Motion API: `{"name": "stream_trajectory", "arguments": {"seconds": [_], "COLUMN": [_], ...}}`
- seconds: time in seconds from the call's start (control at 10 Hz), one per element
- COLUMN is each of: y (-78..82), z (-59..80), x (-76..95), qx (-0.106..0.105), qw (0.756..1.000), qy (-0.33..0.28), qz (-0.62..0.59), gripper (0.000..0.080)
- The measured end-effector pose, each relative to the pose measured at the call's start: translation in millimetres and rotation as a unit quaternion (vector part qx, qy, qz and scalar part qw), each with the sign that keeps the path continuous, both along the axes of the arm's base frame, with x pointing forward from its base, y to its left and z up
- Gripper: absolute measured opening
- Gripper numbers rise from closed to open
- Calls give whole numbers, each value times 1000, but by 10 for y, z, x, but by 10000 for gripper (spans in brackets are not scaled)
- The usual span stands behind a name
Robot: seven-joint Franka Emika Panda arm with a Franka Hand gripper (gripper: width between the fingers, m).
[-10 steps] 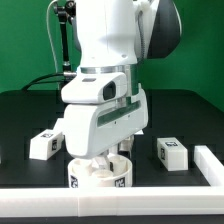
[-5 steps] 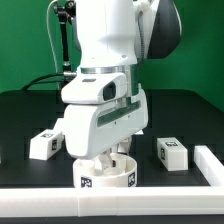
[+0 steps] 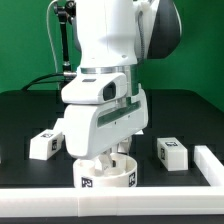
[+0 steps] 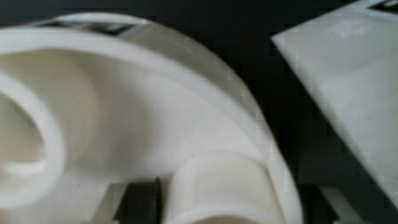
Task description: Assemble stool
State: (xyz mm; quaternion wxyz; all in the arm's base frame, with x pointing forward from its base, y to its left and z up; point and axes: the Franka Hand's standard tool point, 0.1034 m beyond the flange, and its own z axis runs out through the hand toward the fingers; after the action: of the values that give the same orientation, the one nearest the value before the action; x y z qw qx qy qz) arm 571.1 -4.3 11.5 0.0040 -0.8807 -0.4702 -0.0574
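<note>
Pincer (image 3: pixel 108 158) clamps the rim of the round seat (image 3: pixel 100 180) beneath it; one leg (image 3: pixel 44 144) and another leg (image 3: pixel 171 153) flank it.

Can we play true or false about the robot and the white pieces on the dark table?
1. The tool is down at the round seat. True.
2. The two legs are stacked on top of each other. False: one leg block lies on the exterior view's left of the seat and the other leg block on its right, far apart.
3. The table is black. True.
4. The tool is wide open and holds nothing. False: it is shut on the round seat.
</note>
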Motion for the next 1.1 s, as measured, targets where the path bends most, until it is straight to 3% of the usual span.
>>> {"name": "stream_trajectory", "arguments": {"seconds": [0.4,1.1], "y": [347,710], "z": [-2,6], "x": [210,235], "qx": [2,9], "qw": [1000,1000], "qy": [13,25], "qz": [28,0], "gripper": [315,317]}}
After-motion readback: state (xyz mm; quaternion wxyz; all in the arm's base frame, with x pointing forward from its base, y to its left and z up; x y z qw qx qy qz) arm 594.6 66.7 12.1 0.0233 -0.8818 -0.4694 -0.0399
